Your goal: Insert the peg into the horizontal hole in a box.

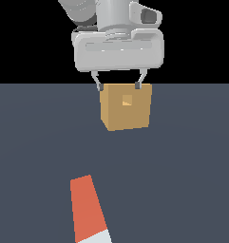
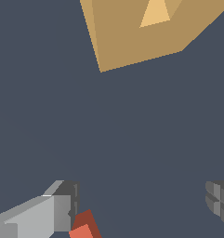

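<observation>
The tool [image 1: 118, 86] hangs with fingers spread wide and empty in front of the box [image 1: 126, 107], while the peg [image 1: 89, 211] lies on the counter [image 1: 182, 180], well apart from the box's hole [image 1: 127, 100].

The gripper [image 1: 118, 86] hung spread wide above the floor [image 1: 182, 166], with the box [image 1: 126, 107] behind and the peg [image 1: 89, 210] lying well apart nearer the camera.

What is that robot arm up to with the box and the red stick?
A simulated robot arm's gripper hangs open in the air and holds nothing. The peg, a red-orange bar with a pale end, lies on the dark floor, apart from the tan box. The box's small square hole is empty, so the peg has not yet been picked up or inserted.
</observation>
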`<act>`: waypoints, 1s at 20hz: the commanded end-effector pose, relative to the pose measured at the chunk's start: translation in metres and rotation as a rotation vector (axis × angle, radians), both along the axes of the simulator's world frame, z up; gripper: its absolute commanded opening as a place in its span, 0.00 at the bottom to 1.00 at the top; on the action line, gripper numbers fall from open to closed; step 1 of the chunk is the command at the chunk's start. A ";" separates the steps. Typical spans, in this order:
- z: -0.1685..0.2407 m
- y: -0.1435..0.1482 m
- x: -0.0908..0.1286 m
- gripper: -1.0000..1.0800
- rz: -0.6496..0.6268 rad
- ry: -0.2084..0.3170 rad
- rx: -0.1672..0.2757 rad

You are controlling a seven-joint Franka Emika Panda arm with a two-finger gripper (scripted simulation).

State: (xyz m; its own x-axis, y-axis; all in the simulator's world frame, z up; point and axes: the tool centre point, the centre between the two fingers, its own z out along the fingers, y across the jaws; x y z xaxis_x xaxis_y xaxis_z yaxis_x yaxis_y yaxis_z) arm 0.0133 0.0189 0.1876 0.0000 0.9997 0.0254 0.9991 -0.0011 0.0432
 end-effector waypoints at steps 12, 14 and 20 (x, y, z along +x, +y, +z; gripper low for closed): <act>-0.011 -0.024 -0.007 0.96 0.036 0.003 -0.003; -0.016 -0.034 -0.010 0.96 0.051 0.005 -0.004; -0.034 -0.073 -0.018 0.96 0.108 0.010 -0.009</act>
